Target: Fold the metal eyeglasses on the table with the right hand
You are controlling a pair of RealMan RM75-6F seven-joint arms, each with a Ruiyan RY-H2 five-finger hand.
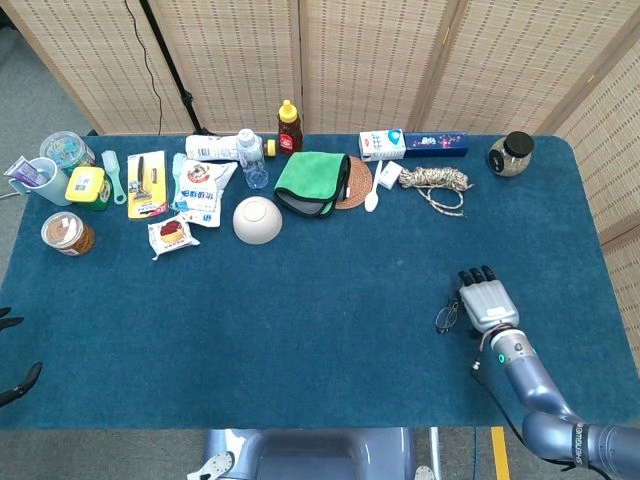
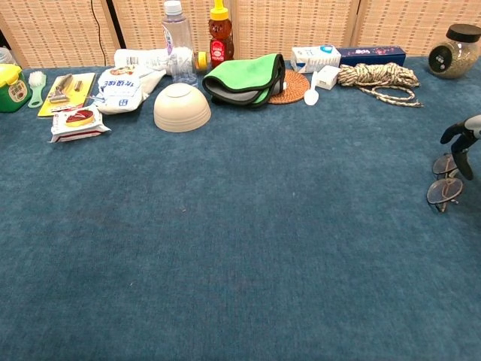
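Observation:
The metal eyeglasses (image 1: 446, 318) lie flat on the blue tablecloth at the right side, lenses up; in the chest view the eyeglasses (image 2: 444, 183) sit near the right edge. My right hand (image 1: 487, 300) hovers just to their right, palm down, fingers spread. In the chest view only the right hand's (image 2: 464, 140) dark fingertips show, hanging beside the far lens, and nothing is gripped between them. Three dark fingertips of my left hand (image 1: 20, 380) poke in at the left edge of the head view; how that hand stands is hidden.
Along the back stand a white bowl (image 1: 257, 219), green cloth (image 1: 313, 182), bottles (image 1: 289, 127), snack packs (image 1: 203, 186), a rope coil (image 1: 437, 180) and a jar (image 1: 511, 153). The table's (image 1: 590, 250) right edge is close to the hand.

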